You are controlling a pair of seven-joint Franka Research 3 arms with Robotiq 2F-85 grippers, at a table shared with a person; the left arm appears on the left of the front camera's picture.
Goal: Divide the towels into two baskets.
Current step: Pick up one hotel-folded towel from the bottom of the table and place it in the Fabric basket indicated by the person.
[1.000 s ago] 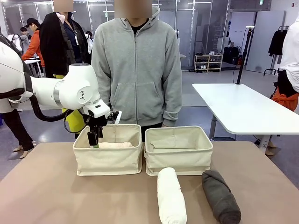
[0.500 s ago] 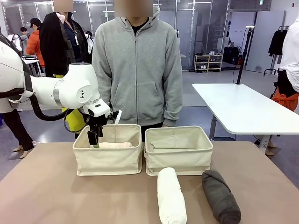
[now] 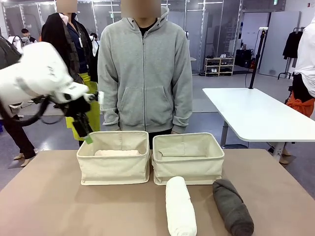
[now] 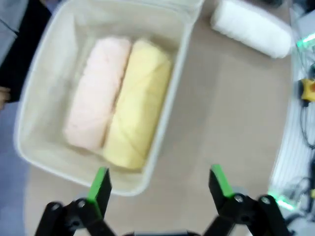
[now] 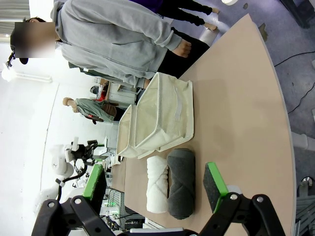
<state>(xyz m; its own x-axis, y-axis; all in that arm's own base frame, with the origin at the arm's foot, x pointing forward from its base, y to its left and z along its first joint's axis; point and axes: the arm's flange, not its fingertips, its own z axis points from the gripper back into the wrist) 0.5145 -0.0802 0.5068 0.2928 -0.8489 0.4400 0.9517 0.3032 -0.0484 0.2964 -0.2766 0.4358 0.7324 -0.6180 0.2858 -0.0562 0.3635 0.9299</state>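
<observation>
The pink towel (image 4: 96, 93) and the yellow towel (image 4: 138, 108) lie in the left basket (image 3: 114, 169). They are side by side and touching. Both run the long way of the basket, from its left end to its right end. The pink one is on the person's (image 3: 145, 73) side and the yellow one is on the robot's side. From the front, just the top of a pale roll peeks over the rim.

The right basket (image 3: 188, 169) stands just beside the left one, near the far edge of the table (image 3: 49, 206). The inside of its far wall shows.

The white towel (image 3: 179, 206) lies on the table in front of the right basket. It points from the near edge of the table toward the basket, and its far end is right at the basket's front wall. The dark grey towel (image 3: 232, 206) lies just to its right. It points almost the same way, but tilts a little. Its far end is close to the basket's near right corner.

The left gripper (image 3: 86, 137) is up in the air, above and to the left of the left basket's far left corner. In its wrist view its two green pads (image 4: 101, 184) are spread wide and hold nothing.

The right gripper (image 5: 155, 179) is spread wide too, and it holds nothing. It looks across the table at the two rolls and the baskets from the side.
</observation>
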